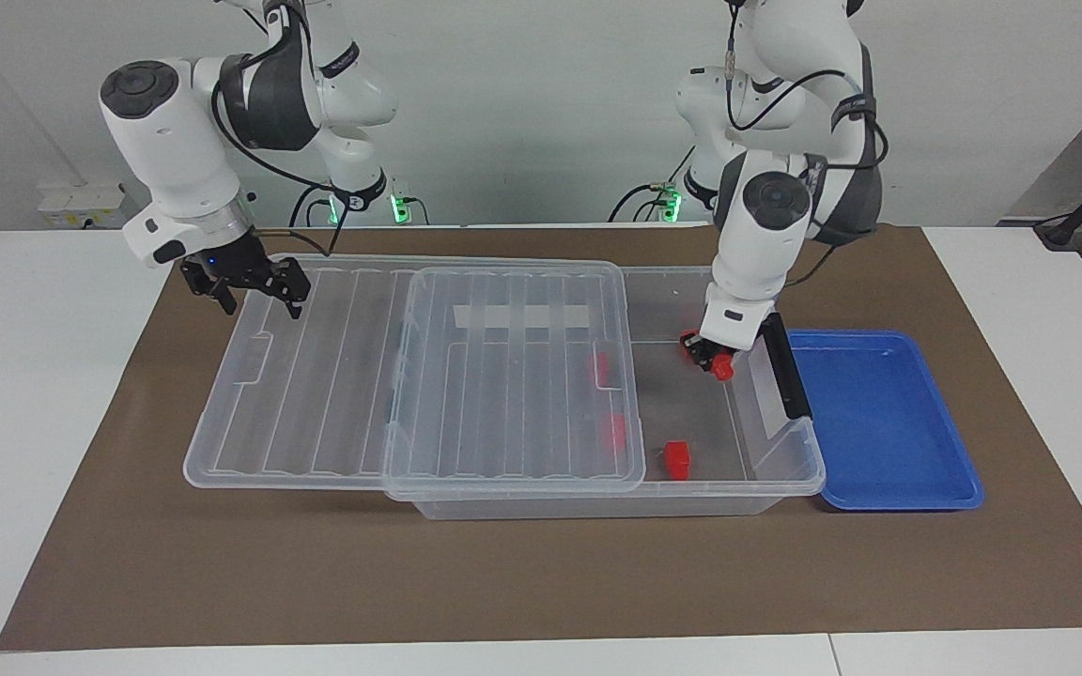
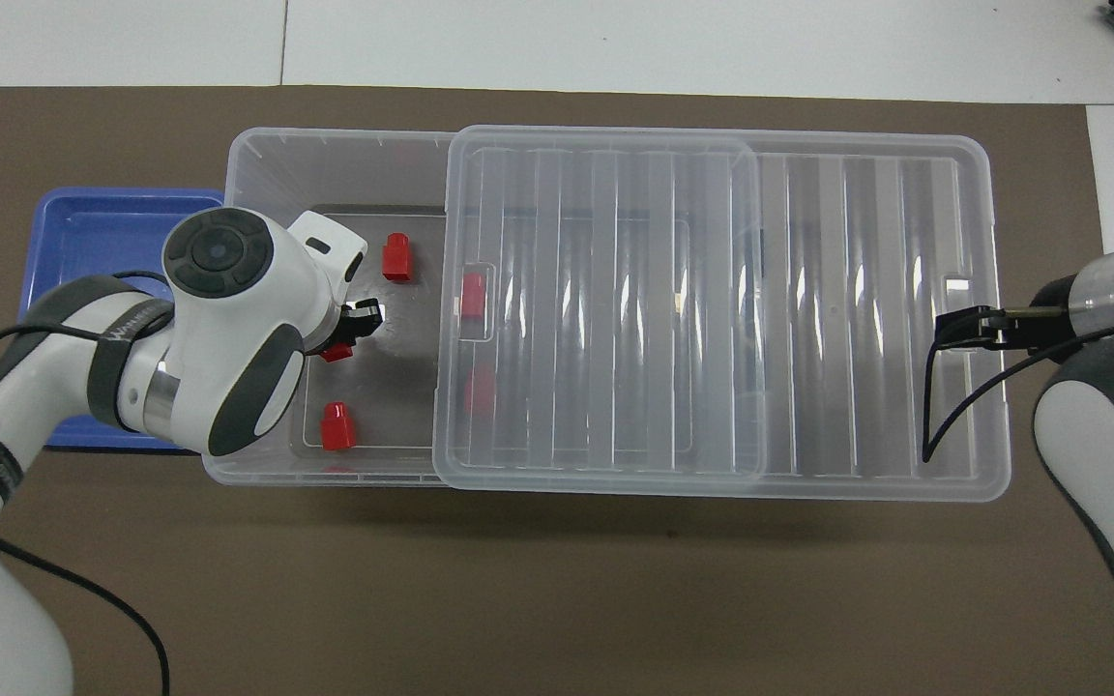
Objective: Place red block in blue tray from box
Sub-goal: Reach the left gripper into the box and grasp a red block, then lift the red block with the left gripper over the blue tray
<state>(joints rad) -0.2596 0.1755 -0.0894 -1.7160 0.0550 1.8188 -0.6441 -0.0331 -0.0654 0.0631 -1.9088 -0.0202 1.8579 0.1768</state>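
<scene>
Five red blocks (image 2: pixel 396 258) in box (image 1: pixel 790 469); one in left jaws (image 1: pixel 712 360).

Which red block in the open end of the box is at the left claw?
The red block at the left claw; the other two uncovered blocks lie apart on the box floor.

Bright, even light from above; soft shadows; white glare streaks on the clear lid (image 2: pixel 712 309); focus sharp.
</scene>
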